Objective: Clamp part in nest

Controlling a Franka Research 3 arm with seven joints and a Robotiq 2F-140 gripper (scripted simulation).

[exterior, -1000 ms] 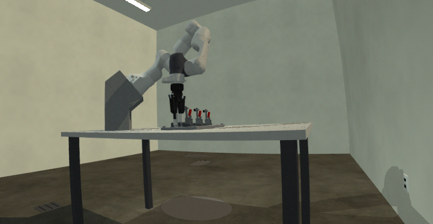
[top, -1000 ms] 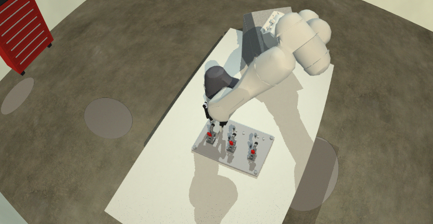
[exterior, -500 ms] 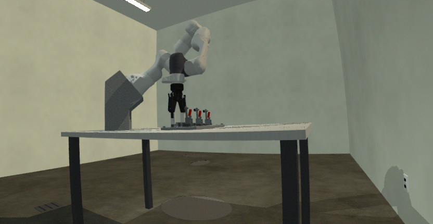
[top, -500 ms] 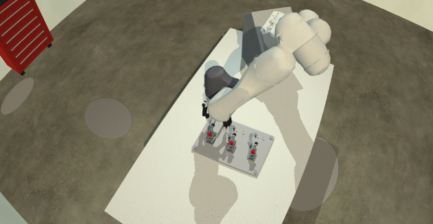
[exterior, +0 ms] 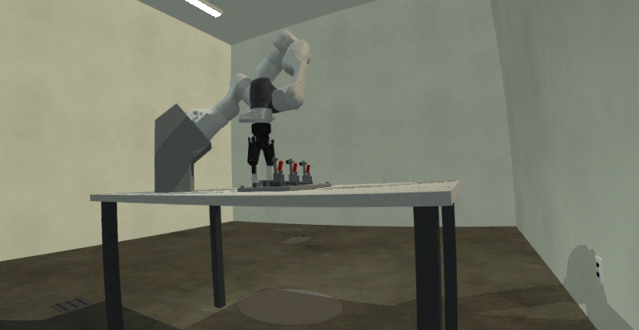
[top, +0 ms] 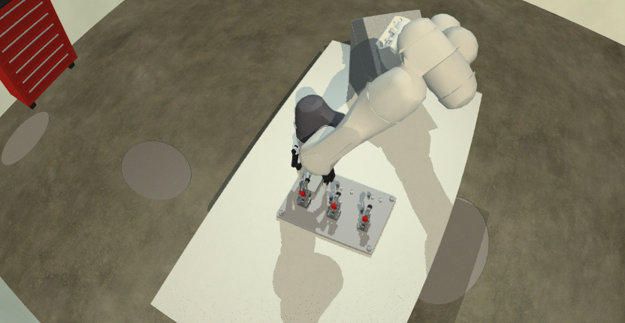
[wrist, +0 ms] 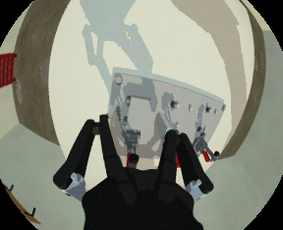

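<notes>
The grey fixture plate (top: 339,216) lies on the white table and carries three toggle clamps with red handles (top: 301,193) (top: 333,206) (top: 364,218). In the side view the red handles (exterior: 279,166) stand up. My gripper (top: 316,180) (exterior: 261,178) points straight down over the leftmost nest, behind its clamp, with the fingers apart and the tips low at the plate. In the wrist view the open fingers straddle a pale block-like part (wrist: 143,114) in that nest. I cannot tell whether the fingers touch it, and the arm hides most of it in the overhead view.
The robot's grey pedestal (exterior: 176,153) stands at the table's far end. A red tool cabinet (top: 30,41) stands on the floor far to the left. The table edge runs well clear of the plate's left side.
</notes>
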